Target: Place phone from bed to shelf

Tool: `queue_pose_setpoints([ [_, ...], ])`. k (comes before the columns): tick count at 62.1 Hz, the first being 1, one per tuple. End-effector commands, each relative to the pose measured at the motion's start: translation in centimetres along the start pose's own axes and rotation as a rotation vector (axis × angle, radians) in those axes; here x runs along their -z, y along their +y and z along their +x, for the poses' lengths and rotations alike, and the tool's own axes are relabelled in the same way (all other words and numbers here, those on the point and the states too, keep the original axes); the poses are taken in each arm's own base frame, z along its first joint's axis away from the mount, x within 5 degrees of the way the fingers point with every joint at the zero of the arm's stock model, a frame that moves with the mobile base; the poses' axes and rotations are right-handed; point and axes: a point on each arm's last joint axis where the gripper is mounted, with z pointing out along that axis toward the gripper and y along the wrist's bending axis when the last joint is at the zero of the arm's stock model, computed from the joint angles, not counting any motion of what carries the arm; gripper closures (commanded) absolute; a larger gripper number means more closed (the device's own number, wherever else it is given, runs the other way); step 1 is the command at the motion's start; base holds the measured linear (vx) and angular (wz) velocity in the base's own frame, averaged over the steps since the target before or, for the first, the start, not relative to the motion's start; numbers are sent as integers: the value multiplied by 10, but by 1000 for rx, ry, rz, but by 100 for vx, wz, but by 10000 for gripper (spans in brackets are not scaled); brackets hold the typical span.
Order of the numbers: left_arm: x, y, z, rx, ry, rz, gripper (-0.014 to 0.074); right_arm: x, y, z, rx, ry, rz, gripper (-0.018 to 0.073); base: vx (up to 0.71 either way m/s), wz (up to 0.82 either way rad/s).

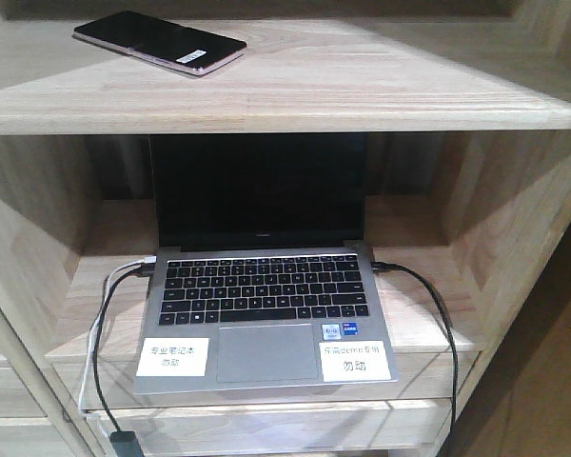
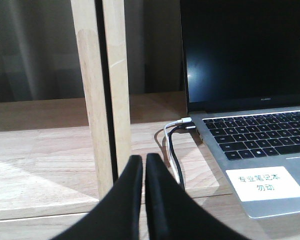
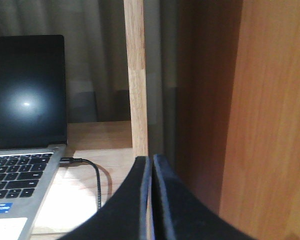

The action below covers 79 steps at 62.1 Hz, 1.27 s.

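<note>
The black phone [image 1: 158, 42] with a pinkish rim and a small white sticker lies flat on the upper board of the pale wood shelf [image 1: 362, 95], at its left. No gripper touches it. My left gripper [image 2: 144, 162] is shut and empty, low in front of a shelf upright [image 2: 102, 90], left of the laptop. Over on the other side, my right gripper [image 3: 151, 162] is also shut with nothing in it, beside the right upright [image 3: 136, 75]. The bed is out of view.
An open grey laptop [image 1: 266, 324] with a dark screen and two white labels fills the lower shelf bay. Black and white cables [image 1: 105, 324] run from its left side, a black cable [image 1: 428, 305] from its right. A reddish-brown panel [image 3: 270, 115] stands close on the right.
</note>
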Motion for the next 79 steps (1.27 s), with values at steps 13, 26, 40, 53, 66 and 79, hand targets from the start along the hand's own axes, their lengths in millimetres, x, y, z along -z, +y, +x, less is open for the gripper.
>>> queue_pose_setpoints([
  [13, 0, 1, -6, 12, -75, -4, 596, 1, -1, -6, 34, -83, 13, 564, 0, 0],
  [26, 0, 1, -6, 12, -75, -4, 596, 1, -1, -5, 34, -81, 13, 564, 0, 0],
  [40, 0, 1, -6, 12, -75, -4, 596, 0, -1, -5, 34, -72, 12, 564, 0, 0],
  [53, 0, 1, -6, 12, -75, -4, 596, 0, -1, -5, 34, -72, 12, 564, 0, 0],
  [66, 0, 1, -6, 12, -75, -4, 596, 0, -1, -5, 34, -72, 12, 564, 0, 0],
  [79, 0, 1, -6, 12, -75, -4, 596, 0, -1, -5, 34, -72, 12, 564, 0, 0],
])
